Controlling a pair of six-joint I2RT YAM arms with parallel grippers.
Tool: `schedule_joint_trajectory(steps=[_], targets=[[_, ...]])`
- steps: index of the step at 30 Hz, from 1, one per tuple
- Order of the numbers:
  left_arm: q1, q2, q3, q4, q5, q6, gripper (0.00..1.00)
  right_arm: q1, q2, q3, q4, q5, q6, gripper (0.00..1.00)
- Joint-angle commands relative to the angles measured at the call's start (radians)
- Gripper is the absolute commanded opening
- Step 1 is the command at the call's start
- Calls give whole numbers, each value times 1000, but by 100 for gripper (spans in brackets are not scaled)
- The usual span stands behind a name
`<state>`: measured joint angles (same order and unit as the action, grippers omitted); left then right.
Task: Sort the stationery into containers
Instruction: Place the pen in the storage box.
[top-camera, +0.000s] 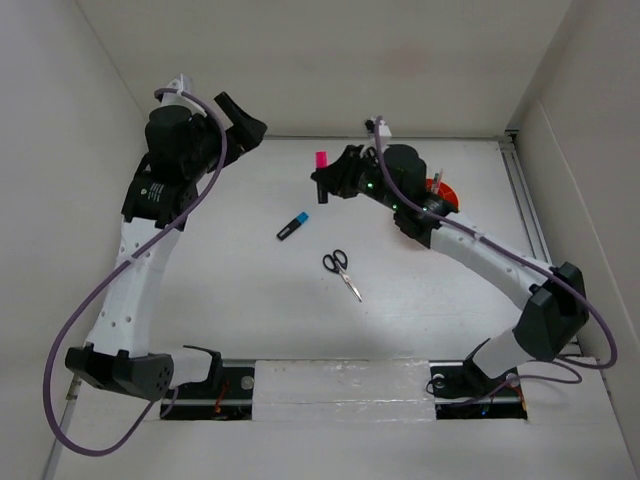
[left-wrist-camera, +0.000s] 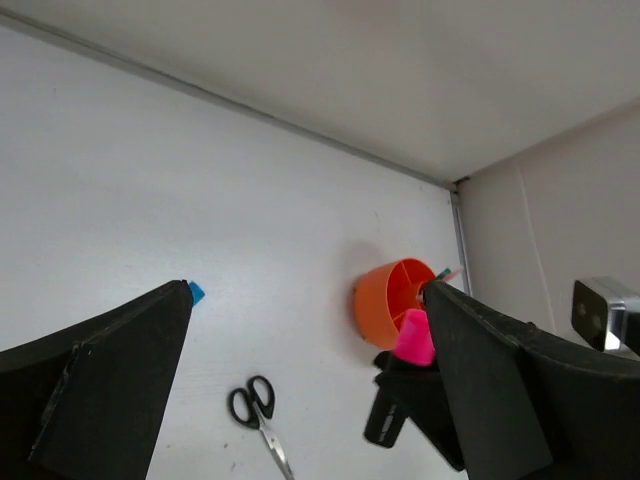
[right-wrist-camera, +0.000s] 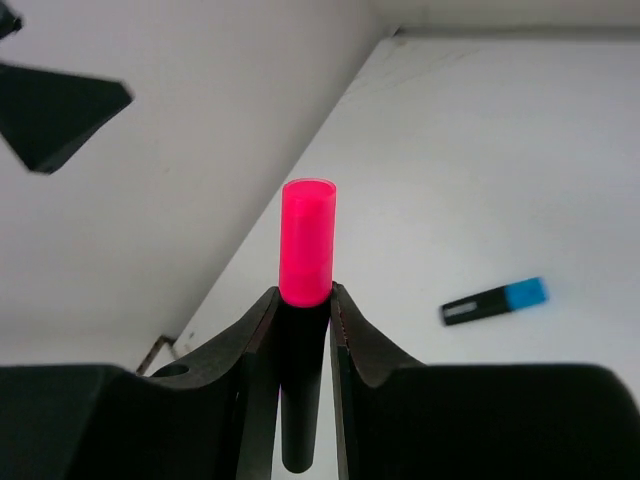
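1. The right gripper is closed on a pink-and-black plastic highlighter. Its 2 fingers pinch the black barrel just below the pink cap, which sticks out past the fingertips.
2. In the top view the held highlighter is over the back middle of the white table, with the pink cap on the side toward the back wall.
3. The left gripper stands wide open and holds nothing. It is raised near the back-left corner, well apart from every item.
4. The round orange plastic tub with inner dividers sits on the right side of the table. In the top view the right arm hides most of it. The left wrist view shows it just beyond the highlighter.
5. A blue-capped black marker lies flat on the table between the 2 arms, near the right gripper on its near-left side.
6. Black-handled metal scissors lie flat with blades together, near the marker and closer to the arm bases. The blades point toward the near right.
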<state>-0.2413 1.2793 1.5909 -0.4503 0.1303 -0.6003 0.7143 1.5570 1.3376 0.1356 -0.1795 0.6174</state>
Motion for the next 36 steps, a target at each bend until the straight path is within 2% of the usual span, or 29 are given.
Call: schedule_joint_trajectory(steps=[1, 7, 11, 15, 21, 27, 36], targets=[[10, -37, 37, 56, -72, -15, 100, -96, -109, -35, 52, 63, -96, 0], [10, -109, -167, 99, -72, -15, 100, -237, -196, -127, 26, 202, -352, 0], [10, -133, -267, 99, -60, -55, 100, -329, -218, -118, -25, 372, -397, 0], [10, -143, -305, 88, -60, -41, 100, -398, -229, -118, -57, 438, -409, 0], [10, -161, -336, 55, -112, 19, 100, -398, -229, -127, -67, 492, -424, 0], [10, -172, -384, 32, -185, 7, 100, -389, -229, -137, -67, 566, -424, 0], [10, -135, -373, -10, -185, 7, 100, -371, -229, -155, -67, 638, -415, 0]])
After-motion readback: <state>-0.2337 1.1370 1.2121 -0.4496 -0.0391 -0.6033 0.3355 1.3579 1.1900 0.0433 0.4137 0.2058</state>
